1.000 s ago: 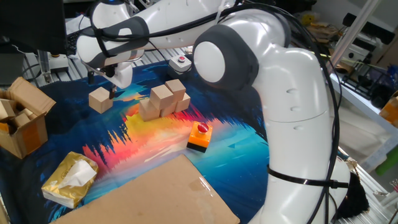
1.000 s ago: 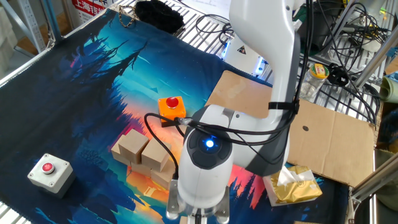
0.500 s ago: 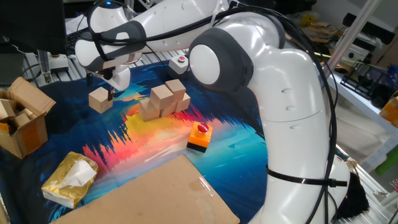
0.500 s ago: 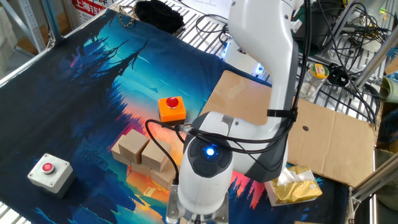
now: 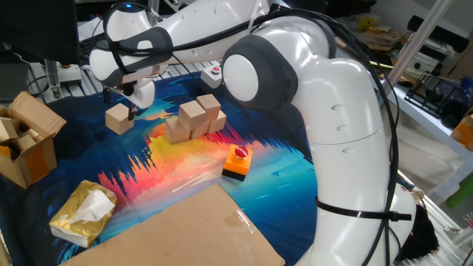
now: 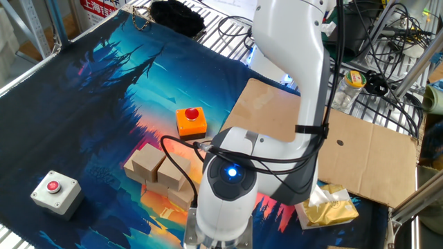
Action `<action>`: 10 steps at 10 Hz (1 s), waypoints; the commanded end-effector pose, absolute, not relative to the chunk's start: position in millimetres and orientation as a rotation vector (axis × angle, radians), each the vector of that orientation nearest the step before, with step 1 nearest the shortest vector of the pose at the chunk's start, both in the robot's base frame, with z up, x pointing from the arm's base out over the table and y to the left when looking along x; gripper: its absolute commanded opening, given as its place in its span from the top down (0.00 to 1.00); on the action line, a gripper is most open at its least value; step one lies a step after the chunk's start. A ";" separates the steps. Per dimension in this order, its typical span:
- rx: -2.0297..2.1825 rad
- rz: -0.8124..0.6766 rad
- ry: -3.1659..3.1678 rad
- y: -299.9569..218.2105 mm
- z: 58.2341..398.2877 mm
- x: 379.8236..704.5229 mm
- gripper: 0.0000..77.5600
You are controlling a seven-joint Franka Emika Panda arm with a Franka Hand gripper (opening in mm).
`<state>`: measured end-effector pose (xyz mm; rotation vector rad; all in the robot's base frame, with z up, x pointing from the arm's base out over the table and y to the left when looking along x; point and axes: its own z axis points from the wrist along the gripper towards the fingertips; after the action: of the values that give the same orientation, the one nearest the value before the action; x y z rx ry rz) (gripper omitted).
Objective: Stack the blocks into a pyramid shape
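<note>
Several light-tan wooden blocks (image 5: 195, 118) sit clustered mid-mat, with some resting on top of others. One more block (image 5: 118, 118) lies alone to their left. My gripper (image 5: 132, 108) hangs over that lone block, a finger on either side. Its jaws are open. In the other fixed view the clustered blocks (image 6: 158, 167) show left of the arm. The arm hides the lone block, and the gripper is cut off at the bottom edge.
An orange-and-black box with a red button (image 5: 237, 162) stands in front of the cluster. A grey button box (image 5: 215, 74) sits at the back. A brown cardboard box (image 5: 26, 140) is at the left, with a yellow packet (image 5: 83, 213) and a cardboard sheet (image 5: 185, 229) in front.
The arm's wrist has shifted slightly left toward the lone block. The blocks have not moved.
</note>
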<state>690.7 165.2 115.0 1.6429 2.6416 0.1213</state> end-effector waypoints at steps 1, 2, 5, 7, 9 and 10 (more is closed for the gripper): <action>1.637 0.125 2.641 164.3 111.9 693.2 0.00; 1.633 0.126 2.643 163.4 110.3 693.6 0.00; 1.622 0.129 2.646 160.9 107.0 694.0 0.00; 1.612 0.132 2.648 159.9 103.5 693.2 0.00; 1.590 0.135 2.658 159.5 101.1 687.0 0.00; 1.579 0.135 2.663 159.3 100.1 684.2 0.00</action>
<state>685.9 159.5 99.4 1.5926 2.6603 0.1304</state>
